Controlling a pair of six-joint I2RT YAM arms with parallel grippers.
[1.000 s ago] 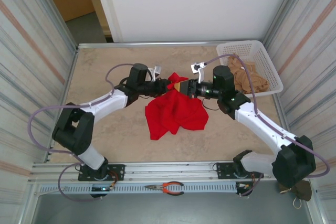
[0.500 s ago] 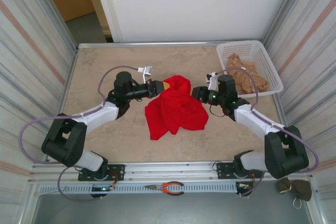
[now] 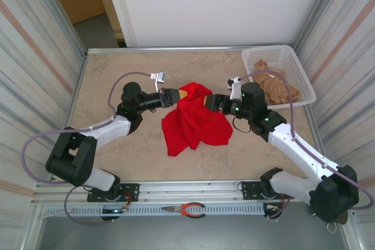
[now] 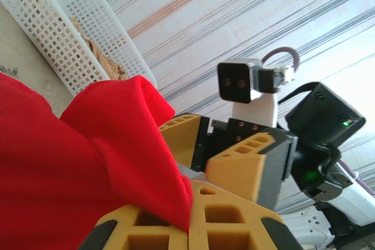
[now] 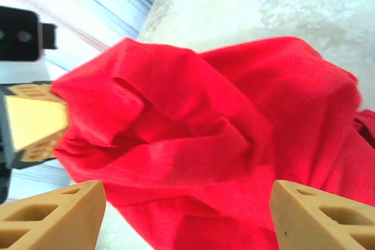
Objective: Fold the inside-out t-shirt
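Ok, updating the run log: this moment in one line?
left gripper: shut on t-shirt | right gripper: open, facing it | t-shirt: crumpled

No legible text or labels

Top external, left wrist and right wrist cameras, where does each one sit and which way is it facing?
Top external: above and behind the robot, looking down on the table, both arms, the red t-shirt and the basket.
Left wrist: on the left arm, facing the right arm; the left pincer shut on the t-shirt, the open right pincer opposite.
Right wrist: on the right arm, facing the t-shirt; its own fingers apart at the bottom.
Shared: both wrist views show the t-shirt and the other arm's pincer.
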